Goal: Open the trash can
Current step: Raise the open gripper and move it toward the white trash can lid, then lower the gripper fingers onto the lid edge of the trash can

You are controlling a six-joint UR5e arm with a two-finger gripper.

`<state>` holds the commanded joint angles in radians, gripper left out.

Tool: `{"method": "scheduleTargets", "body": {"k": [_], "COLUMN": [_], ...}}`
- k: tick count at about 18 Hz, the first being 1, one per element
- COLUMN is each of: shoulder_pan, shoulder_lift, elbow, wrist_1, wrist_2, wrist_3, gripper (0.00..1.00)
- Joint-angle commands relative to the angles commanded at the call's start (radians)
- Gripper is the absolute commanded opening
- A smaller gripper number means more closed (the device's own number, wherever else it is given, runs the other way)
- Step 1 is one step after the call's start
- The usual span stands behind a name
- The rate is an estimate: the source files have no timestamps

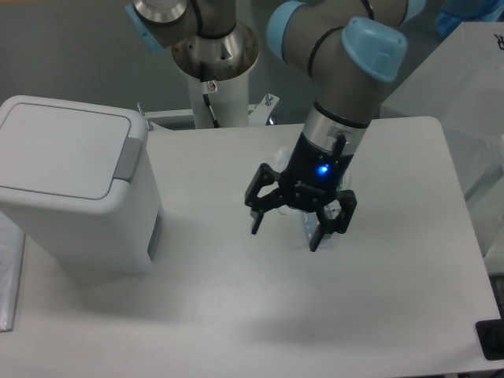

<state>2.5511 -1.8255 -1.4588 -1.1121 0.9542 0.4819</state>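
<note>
The trash can point(75, 185) is a large white boxy bin at the left of the table, its flat lid down and a grey push tab point(130, 157) on the lid's right edge. My gripper point(286, 231) hangs open above the middle of the table, well to the right of the bin and apart from it, with nothing between its fingers. It has a blue light on its body.
A clear plastic bottle point(321, 230) lies on the table behind the gripper, mostly hidden by it. The arm's white base column point(214, 87) stands at the table's far edge. A pale box edge shows at the right.
</note>
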Motion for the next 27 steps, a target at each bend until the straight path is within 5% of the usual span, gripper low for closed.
{"method": "scheduleTargets", "body": {"k": [8, 15, 22, 27], "shoulder_pan": [-0.025, -0.041, -0.064, -0.103], "shoulder_lift": [0.129, 0.173, 0.325, 0.331], "elbow": [-0.080, -0.110, -0.311, -0.331], "wrist_1": [-0.040, -0.040, -0.029, -0.028], "wrist_2": [-0.046, -0.045, -0.041, -0.043], "wrist_3": [-0.065, -0.086, -0.088, -0.111], "gripper": [1.00, 1.00, 1.00, 1.00]}}
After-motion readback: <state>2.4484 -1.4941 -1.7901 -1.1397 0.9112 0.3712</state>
